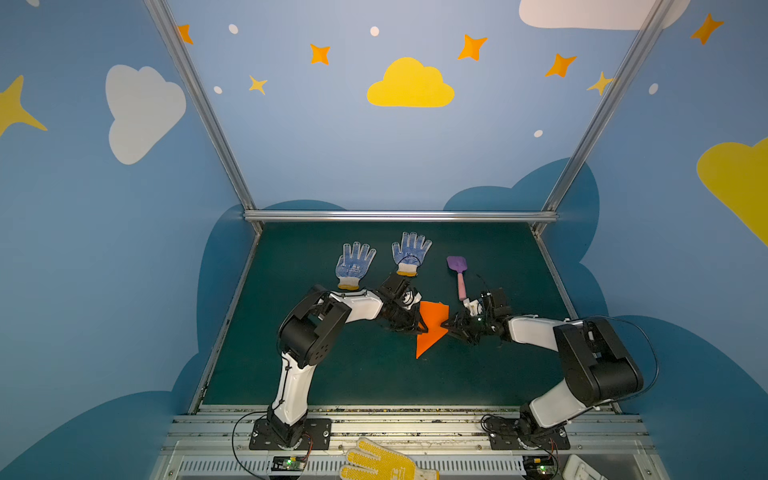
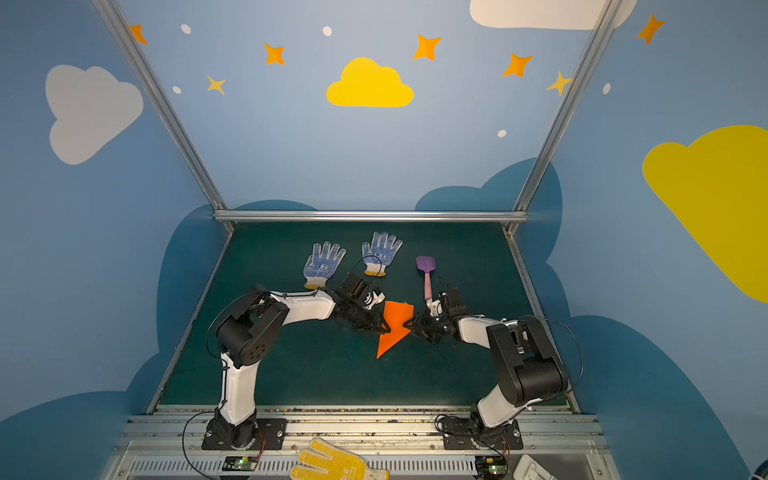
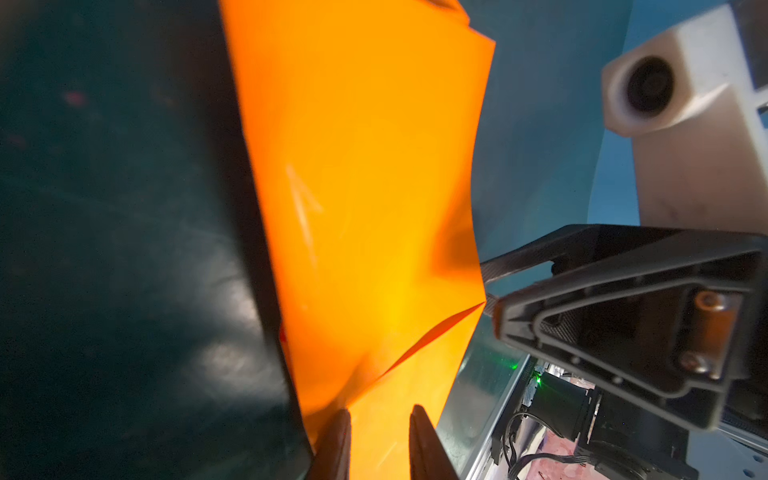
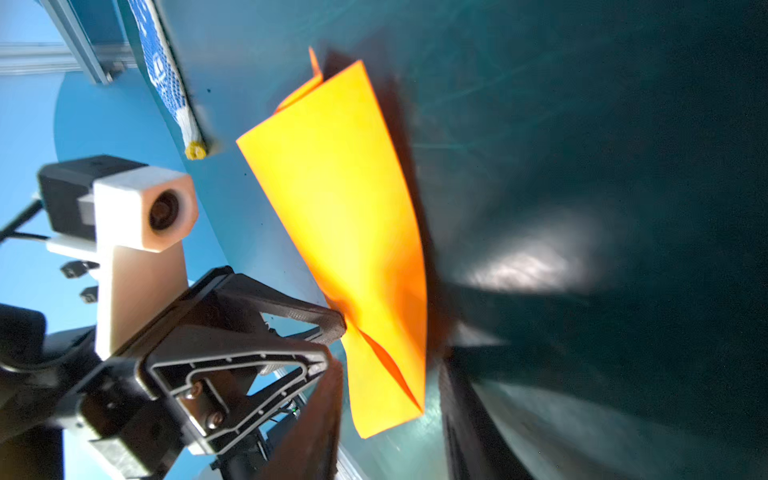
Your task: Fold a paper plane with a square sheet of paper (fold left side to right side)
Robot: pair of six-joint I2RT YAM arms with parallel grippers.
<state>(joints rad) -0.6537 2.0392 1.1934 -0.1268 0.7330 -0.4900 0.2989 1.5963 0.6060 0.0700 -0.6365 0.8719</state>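
Note:
The bright orange sheet of paper (image 1: 432, 320) (image 2: 397, 318) is folded into a pointed paper plane shape. It lies on the green mat between both arms, tip toward the front. My left gripper (image 1: 423, 328) (image 3: 380, 411) is partly open at its left edge, and the paper (image 3: 365, 187) creases there. My right gripper (image 1: 448, 325) (image 4: 390, 365) is at the right edge. Its jaws stand apart on either side of the paper (image 4: 345, 199), with a gap on each side. The left wrist view shows the right gripper's fingertips (image 3: 488, 270) at the paper's notch.
Two blue dotted gloves (image 1: 354, 266) (image 1: 410, 253) lie flat behind the left arm. A purple-and-pink toy shovel (image 1: 458, 274) lies just behind the right wrist. A yellow dotted glove (image 1: 382, 461) rests on the front rail. A metal bar (image 1: 399, 216) bounds the mat at the back.

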